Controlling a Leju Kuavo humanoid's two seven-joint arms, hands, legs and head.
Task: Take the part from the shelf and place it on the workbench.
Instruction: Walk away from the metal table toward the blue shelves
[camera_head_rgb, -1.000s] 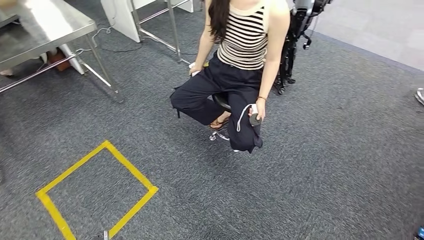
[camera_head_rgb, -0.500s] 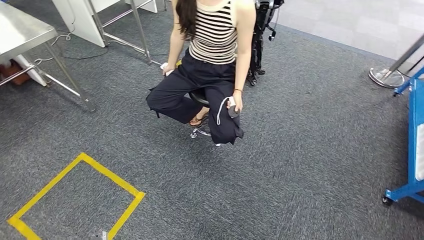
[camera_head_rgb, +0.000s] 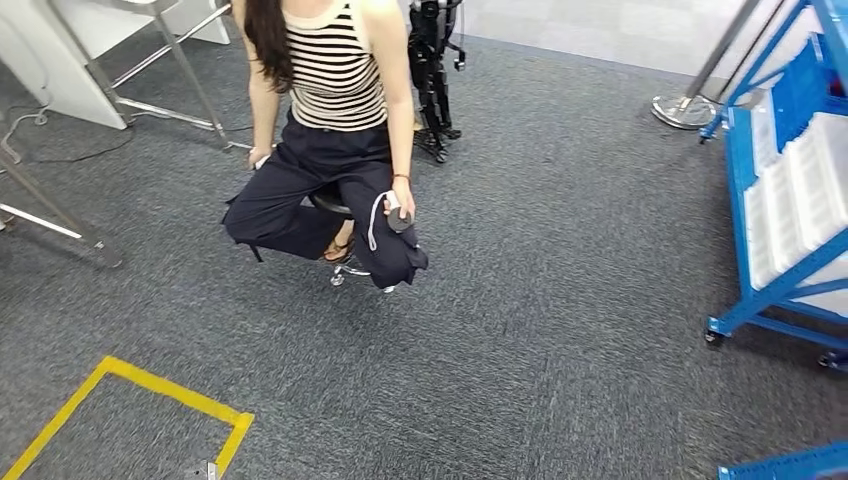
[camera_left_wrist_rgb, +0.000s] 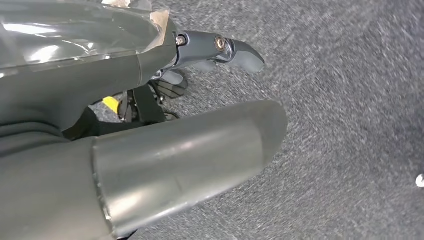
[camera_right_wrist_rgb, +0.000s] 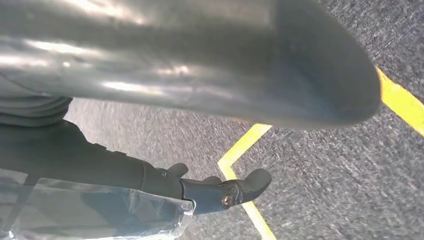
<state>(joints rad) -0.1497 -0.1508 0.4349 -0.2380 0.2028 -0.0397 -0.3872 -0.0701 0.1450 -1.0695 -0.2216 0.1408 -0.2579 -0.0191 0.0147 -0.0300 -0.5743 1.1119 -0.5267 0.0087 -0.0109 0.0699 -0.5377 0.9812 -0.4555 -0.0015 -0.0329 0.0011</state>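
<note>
A blue wheeled shelf (camera_head_rgb: 745, 180) stands at the right edge of the head view, with white bins (camera_head_rgb: 800, 190) on its tiers. I cannot make out any part in them from here. My left hand (camera_left_wrist_rgb: 160, 160) hangs over grey carpet with its thumb and dark fingers (camera_left_wrist_rgb: 220, 47) apart and nothing in it. My right hand (camera_right_wrist_rgb: 190, 75) also hangs over the carpet, its fingers (camera_right_wrist_rgb: 225, 192) stretched out and holding nothing. A metal table leg (camera_head_rgb: 50, 225) shows at the far left.
A person in a striped top (camera_head_rgb: 330, 90) sits on a stool straight ahead, holding a small grey device (camera_head_rgb: 398, 218). Yellow floor tape (camera_head_rgb: 150, 395) marks a square at lower left. A round stand base (camera_head_rgb: 685, 110) lies beyond the shelf. Another blue frame (camera_head_rgb: 790, 465) pokes in at bottom right.
The camera has swung to the right: person, tables and tape square slid left in the picture, and the blue shelf has come further into view. Both hands still hang without a load.
</note>
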